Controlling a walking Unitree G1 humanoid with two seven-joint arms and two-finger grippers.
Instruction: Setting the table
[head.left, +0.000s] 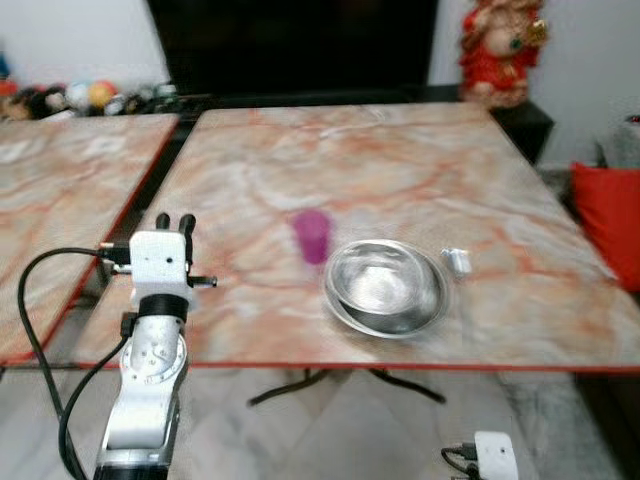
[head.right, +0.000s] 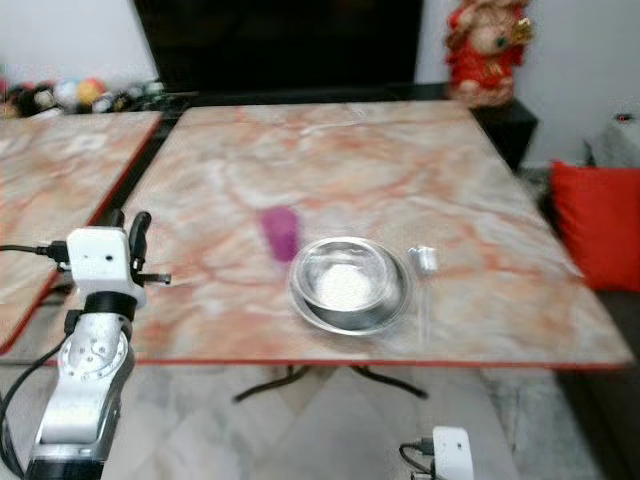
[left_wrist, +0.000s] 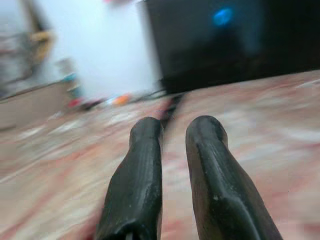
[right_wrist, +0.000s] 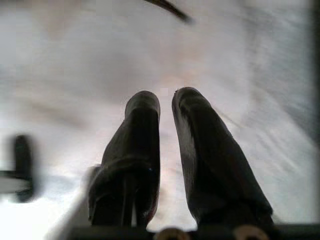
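Note:
A translucent purple cup (head.left: 312, 236) stands near the middle of the marble-patterned table (head.left: 380, 160). Just right of it sits a shiny steel bowl (head.left: 386, 287), close to the table's front edge. A small white object (head.left: 457, 262) lies beside the bowl's right rim. My left gripper (head.left: 175, 222) is raised over the table's front left corner, well left of the cup, its fingers (left_wrist: 145, 165) shut with nothing between them. My right arm (head.left: 494, 456) hangs low below the table's front edge, its gripper (right_wrist: 165, 100) shut and pointing at the pale floor.
A second marble table (head.left: 60, 180) stands to the left across a narrow gap. A red cushion (head.left: 610, 230) lies off the right side. A red figurine (head.left: 500, 45) and a dark screen (head.left: 290, 45) are behind. Dark table legs (head.left: 300, 385) show underneath.

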